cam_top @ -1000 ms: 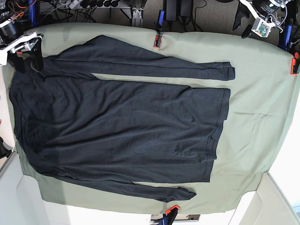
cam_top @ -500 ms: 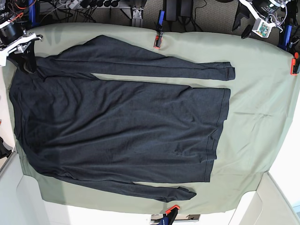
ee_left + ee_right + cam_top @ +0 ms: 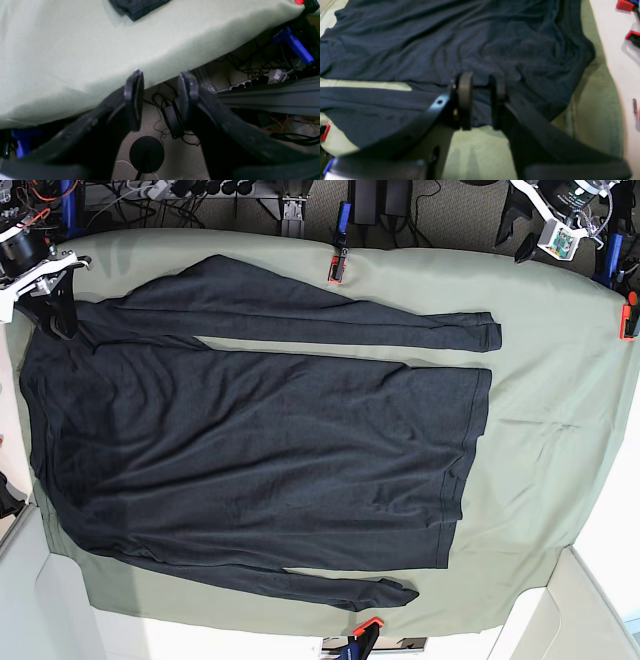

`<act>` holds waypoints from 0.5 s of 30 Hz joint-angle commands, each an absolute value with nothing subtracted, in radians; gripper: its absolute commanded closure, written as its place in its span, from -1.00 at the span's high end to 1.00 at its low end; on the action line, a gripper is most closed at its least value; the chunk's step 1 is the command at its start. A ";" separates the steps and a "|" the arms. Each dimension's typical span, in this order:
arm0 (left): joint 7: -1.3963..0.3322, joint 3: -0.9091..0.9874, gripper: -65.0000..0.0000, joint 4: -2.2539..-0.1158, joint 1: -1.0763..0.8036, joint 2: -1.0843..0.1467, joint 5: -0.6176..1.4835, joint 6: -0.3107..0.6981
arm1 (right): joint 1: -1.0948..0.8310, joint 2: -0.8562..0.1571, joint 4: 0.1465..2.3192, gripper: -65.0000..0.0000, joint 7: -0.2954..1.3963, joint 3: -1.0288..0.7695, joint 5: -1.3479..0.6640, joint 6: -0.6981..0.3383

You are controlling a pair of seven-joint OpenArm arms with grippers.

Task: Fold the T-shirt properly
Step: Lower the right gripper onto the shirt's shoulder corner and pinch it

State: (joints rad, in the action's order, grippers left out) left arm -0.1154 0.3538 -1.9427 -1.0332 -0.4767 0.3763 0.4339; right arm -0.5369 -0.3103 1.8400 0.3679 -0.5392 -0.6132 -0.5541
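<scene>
Hovering over T-shirt (image 3: 480,45) shoulder — right gripper (image 3: 481,100)

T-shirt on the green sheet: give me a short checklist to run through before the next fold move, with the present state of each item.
1. T-shirt spread flat on the green sheet: ok, with light wrinkles.
2. Both sleeves laid out and visible: ok, upper sleeve and lower sleeve.
3. Right gripper at the shirt's shoulder edge: ok, jaws mostly closed, nothing held.
4. Left gripper near the shirt: not ok, it hangs past the sheet's edge, open and empty.
5. Fabric between the right gripper's jaws: none.
6. Sheet clamps in place: ok.
</scene>
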 commanded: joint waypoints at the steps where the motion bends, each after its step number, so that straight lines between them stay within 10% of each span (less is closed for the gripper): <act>1: -0.094 0.361 -0.21 -1.956 -1.045 -0.485 0.385 0.431 | -0.538 -0.324 1.856 -0.64 0.340 -0.548 -0.629 -0.554; 15: -0.094 0.361 -0.21 -1.956 -1.045 -0.485 0.385 0.431 | -0.538 -0.324 1.857 -0.64 0.312 -0.548 -0.673 -0.554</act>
State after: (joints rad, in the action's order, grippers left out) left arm -0.1158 0.3538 -1.9427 -1.0332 -0.4767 0.3763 0.4339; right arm -0.5373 -0.3103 1.8400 0.3382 -0.5392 -0.6579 -0.5537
